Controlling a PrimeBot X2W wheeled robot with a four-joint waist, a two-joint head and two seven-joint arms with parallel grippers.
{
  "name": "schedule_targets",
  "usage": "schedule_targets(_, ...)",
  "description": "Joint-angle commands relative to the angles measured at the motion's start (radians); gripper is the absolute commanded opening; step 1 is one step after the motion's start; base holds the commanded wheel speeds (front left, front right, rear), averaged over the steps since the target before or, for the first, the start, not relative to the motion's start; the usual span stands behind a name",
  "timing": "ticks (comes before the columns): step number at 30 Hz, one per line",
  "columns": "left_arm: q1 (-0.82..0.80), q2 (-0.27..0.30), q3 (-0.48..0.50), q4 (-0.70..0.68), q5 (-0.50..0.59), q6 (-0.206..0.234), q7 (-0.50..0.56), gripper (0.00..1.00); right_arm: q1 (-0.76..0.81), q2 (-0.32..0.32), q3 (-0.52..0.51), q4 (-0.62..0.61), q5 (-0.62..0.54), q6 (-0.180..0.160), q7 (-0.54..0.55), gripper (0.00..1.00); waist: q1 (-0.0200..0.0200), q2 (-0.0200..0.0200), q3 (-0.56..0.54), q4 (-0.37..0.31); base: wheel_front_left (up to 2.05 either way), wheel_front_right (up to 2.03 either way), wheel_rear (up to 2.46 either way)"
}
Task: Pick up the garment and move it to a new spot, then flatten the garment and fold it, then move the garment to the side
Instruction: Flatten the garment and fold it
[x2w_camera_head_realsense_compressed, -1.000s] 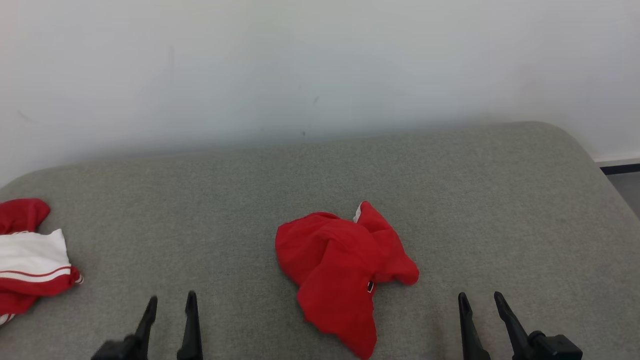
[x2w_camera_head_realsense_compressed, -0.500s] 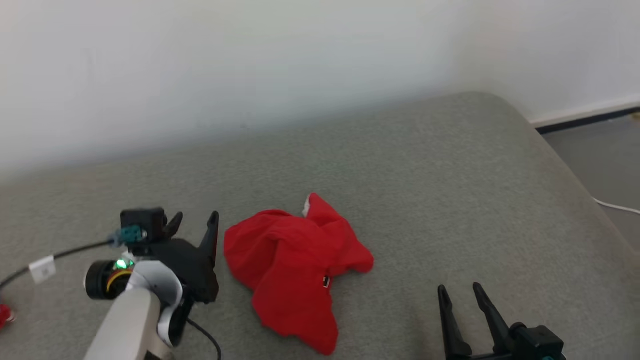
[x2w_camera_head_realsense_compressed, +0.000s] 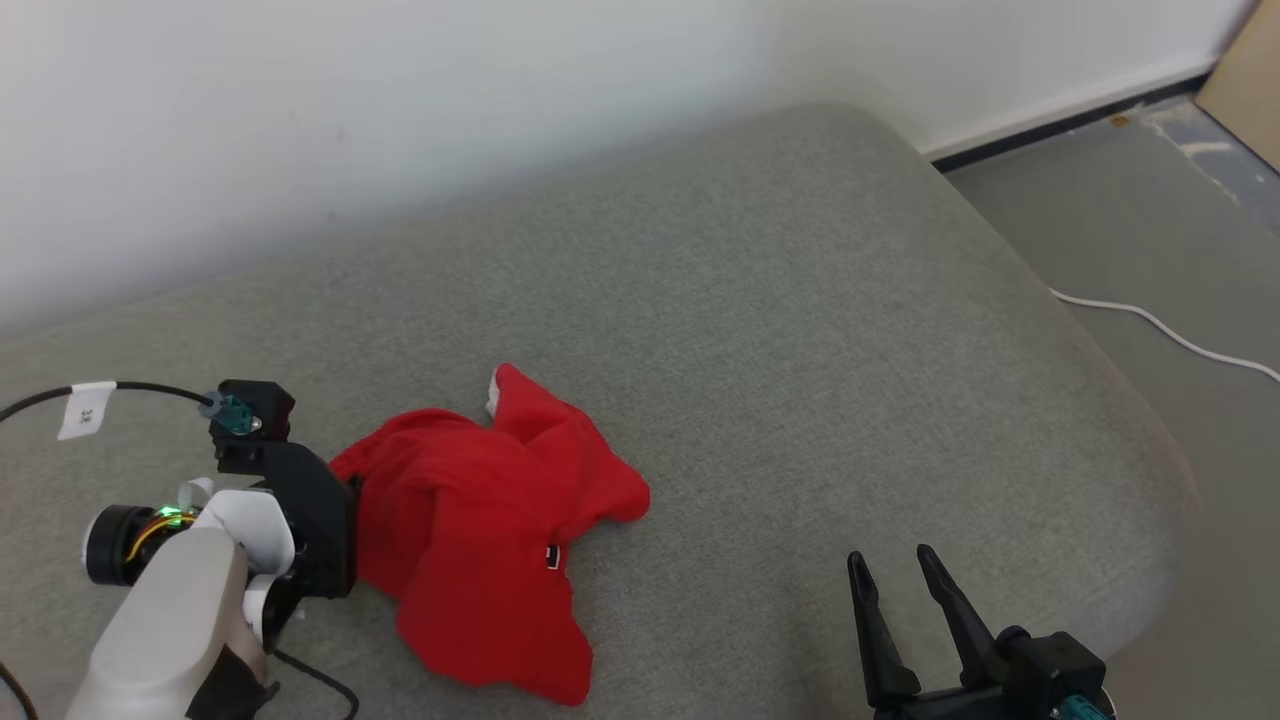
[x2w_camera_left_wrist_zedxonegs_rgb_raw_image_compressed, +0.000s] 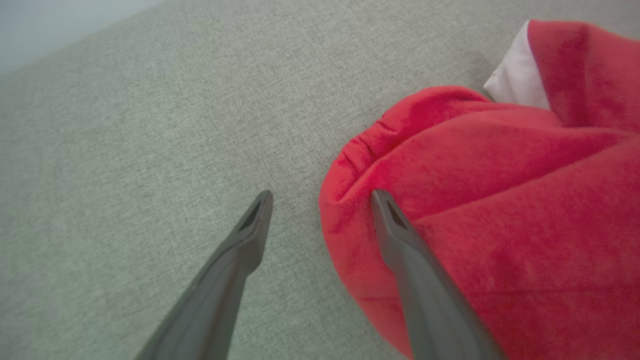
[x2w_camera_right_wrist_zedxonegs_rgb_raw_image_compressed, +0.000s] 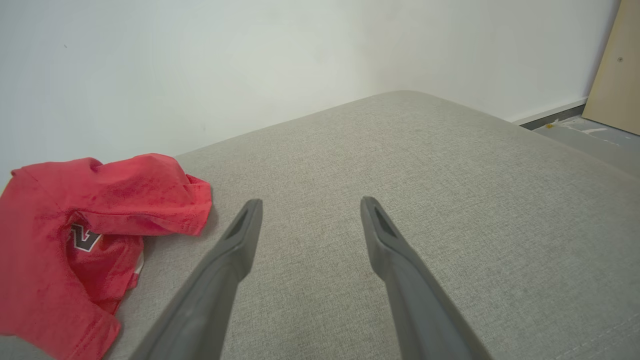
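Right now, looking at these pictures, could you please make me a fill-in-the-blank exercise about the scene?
The crumpled garment on the grey cushion is ____ in colour. The left gripper, at the garment's edge, has its jaws ____. The right gripper, over bare cushion, holds ____. A ____ cable lies on the floor.
Missing words: red; open; nothing; white.

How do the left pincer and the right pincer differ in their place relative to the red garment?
The left pincer is at the edge of the red garment, with one finger over the cloth; the right pincer is apart from it, over bare grey cushion. In the head view the left pincer is left of the garment, the right pincer to its right. Both stand open and hold nothing.
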Motion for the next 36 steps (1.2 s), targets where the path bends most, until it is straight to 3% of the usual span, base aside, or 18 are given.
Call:
schedule_targets(1,-0.015,0.011,-0.006,0.014,0.009,-0.001,0.014,1.0,-0.007,0.003,0.004,-0.003,0.006,0.003,-0.001,1.0,-0.0001,-0.0001,0.032,-0.033,0.0,0.0,0.0)
schedule_targets(4,-0.026,0.016,-0.02,0.048,0.017,0.005,0.046,1.0,-0.003,0.002,0.005,-0.006,0.004,0.003,-0.001,1.0,-0.0001,-0.0001,0.037,-0.039,0.0,0.0,0.0)
schedule_targets(9,-0.025,-0.026,-0.033,0.1,-0.014,0.006,0.124,1.0,-0.007,0.002,0.005,-0.004,-0.003,0.003,-0.001,1.0,-0.0001,-0.0001,0.039,-0.034,0.0,0.0,0.0)
schedule_targets(10,-0.026,-0.033,-0.041,0.098,-0.015,0.004,0.123,0.77,-0.009,0.002,0.004,-0.004,-0.005,0.003,-0.001,1.0,-0.0001,-0.0001,0.039,-0.031,0.0,0.0,0.0)
schedule_targets(11,-0.028,-0.035,-0.048,0.091,-0.013,0.002,0.109,0.0,-0.01,0.002,0.005,-0.003,-0.007,0.003,-0.001,1.0,-0.0001,-0.0001,0.038,-0.028,0.0,0.0,0.0)
schedule_targets(15,-0.055,-0.043,-0.063,0.039,-0.015,-0.001,-0.001,0.0,-0.01,0.002,0.004,-0.002,-0.015,0.003,-0.001,1.0,-0.0001,-0.0001,0.031,-0.012,0.0,0.0,0.0)
schedule_targets(27,-0.267,-0.179,-0.127,-0.135,0.049,0.0,-0.558,0.0,-0.023,0.002,0.008,0.009,-0.015,0.003,-0.001,1.0,-0.0001,-0.0001,0.006,0.025,0.0,0.0,0.0)
schedule_targets(31,-0.326,-0.21,-0.116,-0.212,0.0,0.0,-0.623,0.0,-0.021,0.002,0.0,0.008,-0.007,0.003,0.0,1.0,-0.0001,-0.0001,0.002,0.037,0.0,0.0,0.0)
schedule_targets(36,-0.287,-0.216,-0.118,-0.271,-0.035,0.027,-0.631,0.0,-0.013,0.003,-0.011,-0.004,0.002,0.003,-0.001,1.0,-0.0001,-0.0001,0.009,0.077,0.0,0.0,0.0)
